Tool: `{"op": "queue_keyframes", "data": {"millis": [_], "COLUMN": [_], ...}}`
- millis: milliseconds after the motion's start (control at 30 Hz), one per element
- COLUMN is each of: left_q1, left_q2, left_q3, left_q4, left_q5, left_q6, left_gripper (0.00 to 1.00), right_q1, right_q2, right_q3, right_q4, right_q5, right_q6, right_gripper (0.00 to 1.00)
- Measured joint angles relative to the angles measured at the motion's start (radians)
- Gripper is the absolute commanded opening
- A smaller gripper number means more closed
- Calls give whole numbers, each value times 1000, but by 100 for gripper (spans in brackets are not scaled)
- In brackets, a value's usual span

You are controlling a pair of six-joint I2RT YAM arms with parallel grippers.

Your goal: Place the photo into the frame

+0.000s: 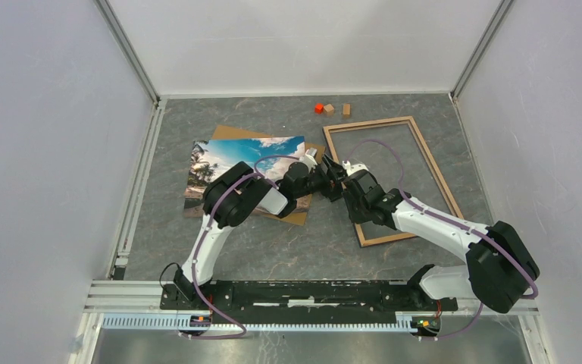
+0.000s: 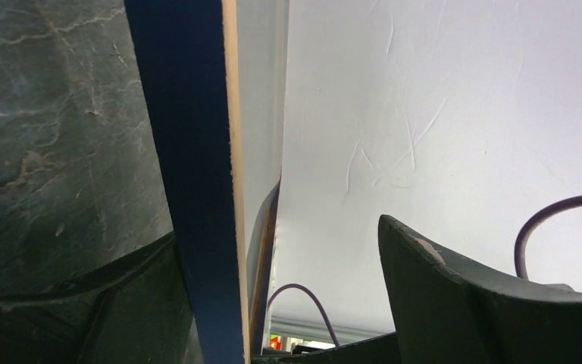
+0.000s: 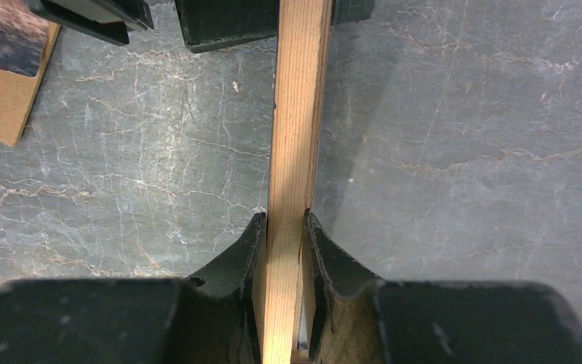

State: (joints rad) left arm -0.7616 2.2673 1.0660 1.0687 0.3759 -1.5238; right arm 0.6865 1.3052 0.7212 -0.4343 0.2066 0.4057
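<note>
Together on the frame's [image 3: 295,114] left rail: right gripper [image 3: 284,220] pinches the wood, left gripper [image 2: 276,231] straddles it with fingers [image 2: 462,303] spread; the photo [image 1: 246,152] lies to the left.

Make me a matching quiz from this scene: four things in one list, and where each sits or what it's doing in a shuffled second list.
Things:
1 photo
2 frame
3 red block
4 right gripper

Descriptions:
A at the far edge of the table
B shut on the frame
C lying on the brown board
D light wood, right of the photo

Pairs: 1-C, 2-D, 3-A, 4-B
</note>
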Motion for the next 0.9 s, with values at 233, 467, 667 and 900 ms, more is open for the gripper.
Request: {"op": "queue_keyframes", "data": {"millis": [233,467,667,900], "left_q1": [1,3,13,20], "left_q2": [39,72,88,117], "left_q3": [0,1,1,3], "left_q4": [107,188,250,328], "left_q5": [1,18,27,32], "left_q6": [-47,-86,-103,-106], "left_gripper": [79,78,78,77], "right_q1": [-4,-21,-142,-546], "right_q2": [-18,-63,-134,-63], "right_q3": [0,89,315,460], "right_q4": [10,-82,-172,-137], "right_q5": [-20,-35,13,-35], "right_q6": [-1,-58,-151,-230], "right_gripper": [62,84,85,87]}}
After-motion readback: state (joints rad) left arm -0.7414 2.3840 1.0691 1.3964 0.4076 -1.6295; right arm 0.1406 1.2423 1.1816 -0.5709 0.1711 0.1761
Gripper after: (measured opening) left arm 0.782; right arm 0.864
